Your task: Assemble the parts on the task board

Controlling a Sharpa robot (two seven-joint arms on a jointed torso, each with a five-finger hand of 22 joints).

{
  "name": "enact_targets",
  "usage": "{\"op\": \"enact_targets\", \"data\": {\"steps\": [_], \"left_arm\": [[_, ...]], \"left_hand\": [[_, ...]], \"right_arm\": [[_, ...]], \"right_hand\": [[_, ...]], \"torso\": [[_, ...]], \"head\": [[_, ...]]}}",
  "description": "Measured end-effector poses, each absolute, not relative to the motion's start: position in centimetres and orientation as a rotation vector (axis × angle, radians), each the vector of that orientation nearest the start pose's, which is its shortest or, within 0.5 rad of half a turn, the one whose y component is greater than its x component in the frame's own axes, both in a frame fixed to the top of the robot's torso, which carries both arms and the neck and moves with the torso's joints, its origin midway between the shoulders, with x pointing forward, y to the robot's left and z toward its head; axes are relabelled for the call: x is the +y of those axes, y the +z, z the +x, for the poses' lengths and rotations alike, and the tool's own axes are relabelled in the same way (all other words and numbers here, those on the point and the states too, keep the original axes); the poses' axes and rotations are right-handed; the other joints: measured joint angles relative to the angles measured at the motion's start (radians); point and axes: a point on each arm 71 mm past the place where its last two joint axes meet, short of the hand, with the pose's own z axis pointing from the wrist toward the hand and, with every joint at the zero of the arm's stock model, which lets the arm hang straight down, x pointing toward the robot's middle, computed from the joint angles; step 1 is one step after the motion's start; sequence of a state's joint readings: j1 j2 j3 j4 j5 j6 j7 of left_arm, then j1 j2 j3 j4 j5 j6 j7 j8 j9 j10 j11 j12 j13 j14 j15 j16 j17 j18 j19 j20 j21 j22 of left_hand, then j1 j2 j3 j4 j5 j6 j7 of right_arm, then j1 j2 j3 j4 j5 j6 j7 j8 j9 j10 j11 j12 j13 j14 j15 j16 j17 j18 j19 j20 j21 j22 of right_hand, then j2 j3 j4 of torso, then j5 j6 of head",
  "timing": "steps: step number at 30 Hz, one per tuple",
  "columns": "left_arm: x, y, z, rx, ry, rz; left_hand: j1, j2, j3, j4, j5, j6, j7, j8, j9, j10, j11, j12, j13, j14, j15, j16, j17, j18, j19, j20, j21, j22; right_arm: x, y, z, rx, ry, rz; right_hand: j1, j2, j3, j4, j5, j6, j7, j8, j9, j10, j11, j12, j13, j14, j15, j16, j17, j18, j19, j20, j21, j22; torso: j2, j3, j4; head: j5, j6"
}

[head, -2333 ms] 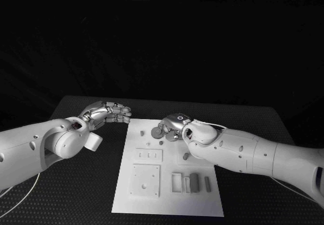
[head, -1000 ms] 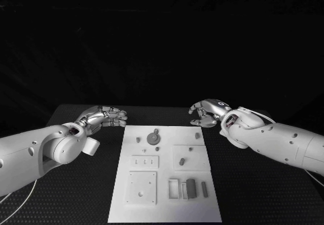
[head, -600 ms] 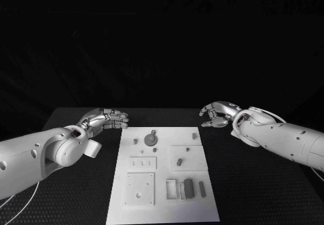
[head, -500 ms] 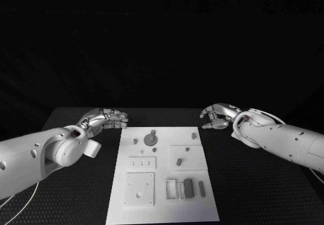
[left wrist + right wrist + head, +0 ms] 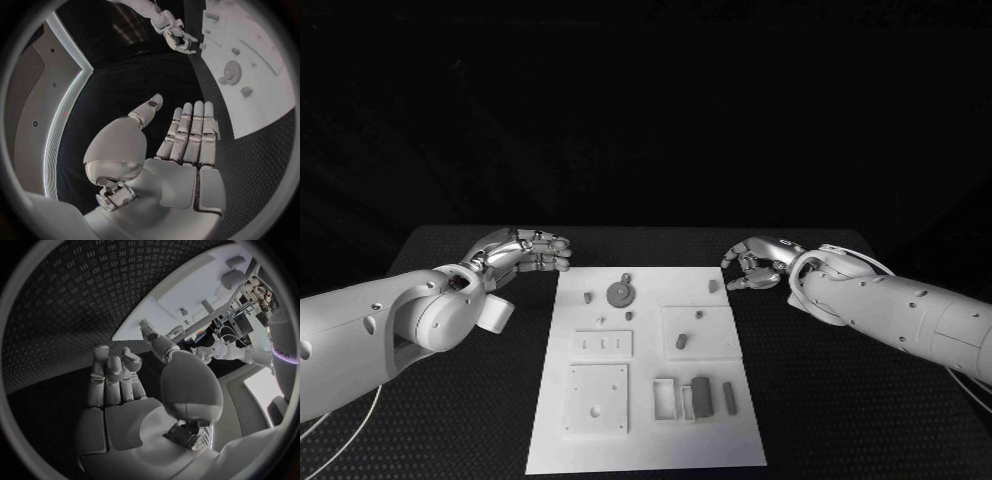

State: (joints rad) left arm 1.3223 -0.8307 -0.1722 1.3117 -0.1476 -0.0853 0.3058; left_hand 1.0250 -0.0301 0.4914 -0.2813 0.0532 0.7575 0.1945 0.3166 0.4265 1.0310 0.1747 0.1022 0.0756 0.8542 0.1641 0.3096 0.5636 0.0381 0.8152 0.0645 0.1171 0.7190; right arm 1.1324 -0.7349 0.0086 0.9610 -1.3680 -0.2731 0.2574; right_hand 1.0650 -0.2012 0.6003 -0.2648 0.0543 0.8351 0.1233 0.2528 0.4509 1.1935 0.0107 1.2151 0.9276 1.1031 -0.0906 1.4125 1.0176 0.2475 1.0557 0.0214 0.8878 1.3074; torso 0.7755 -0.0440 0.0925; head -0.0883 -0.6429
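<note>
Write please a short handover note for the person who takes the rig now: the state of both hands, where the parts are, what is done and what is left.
Left hand: holds nothing, beside the task board's far left corner.
Right hand: holds nothing, off the far right corner.
Parts: round disc sits at the far end; small peg mid-board; dark bars lie by the near slots.
Done: cannot tell what is seated.
Left: probably the loose bars and pegs.

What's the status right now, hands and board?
Left hand and right hand empty, flanking the board. Round part lies on it. Nothing in the way.
</note>
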Motion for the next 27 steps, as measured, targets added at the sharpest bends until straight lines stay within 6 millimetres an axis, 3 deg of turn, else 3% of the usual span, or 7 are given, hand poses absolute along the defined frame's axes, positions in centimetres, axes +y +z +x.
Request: {"op": "enact_targets", "data": {"steps": [10, 27], "left_arm": [[25.8, -17.9, 52.6, 1.625, -1.419, -0.913], [25.9, -17.9, 52.5, 1.626, -1.417, -0.916]], "left_hand": [[0.000, 0.000, 0.000, 0.000, 0.000, 0.000, 0.000, 0.000, 0.000, 0.000, 0.000, 0.000, -0.001, 0.000, 0.000, 0.000, 0.000, 0.000, 0.000, 0.000, 0.000, 0.000], [0.000, 0.000, 0.000, 0.000, 0.000, 0.000, 0.000, 0.000, 0.000, 0.000, 0.000, 0.000, -0.001, 0.000, 0.000, 0.000, 0.000, -0.001, 0.000, 0.000, 0.000, 0.001]], "right_arm": [[-29.6, -25.1, 54.5, 1.709, 0.584, -0.097], [-28.9, -25.4, 54.5, 1.711, 0.595, -0.106]], "right_hand": [[0.000, 0.000, 0.000, 0.000, 0.000, 0.000, 0.000, 0.000, 0.000, -0.004, 0.004, 0.000, 0.001, -0.003, 0.003, 0.000, 0.000, 0.000, 0.000, 0.000, 0.000, 0.000], [-0.008, 0.016, -0.008, 0.008, 0.000, 0.002, 0.002, 0.000, 0.001, -0.007, 0.007, 0.004, 0.003, -0.006, 0.007, 0.005, 0.001, 0.000, 0.000, 0.000, 0.000, 0.000]], "torso": [[-0.001, -0.0012, 0.0020], [-0.001, -0.0024, -0.0007]], "head": [[0.005, -0.006], [0.012, -0.013]]}}
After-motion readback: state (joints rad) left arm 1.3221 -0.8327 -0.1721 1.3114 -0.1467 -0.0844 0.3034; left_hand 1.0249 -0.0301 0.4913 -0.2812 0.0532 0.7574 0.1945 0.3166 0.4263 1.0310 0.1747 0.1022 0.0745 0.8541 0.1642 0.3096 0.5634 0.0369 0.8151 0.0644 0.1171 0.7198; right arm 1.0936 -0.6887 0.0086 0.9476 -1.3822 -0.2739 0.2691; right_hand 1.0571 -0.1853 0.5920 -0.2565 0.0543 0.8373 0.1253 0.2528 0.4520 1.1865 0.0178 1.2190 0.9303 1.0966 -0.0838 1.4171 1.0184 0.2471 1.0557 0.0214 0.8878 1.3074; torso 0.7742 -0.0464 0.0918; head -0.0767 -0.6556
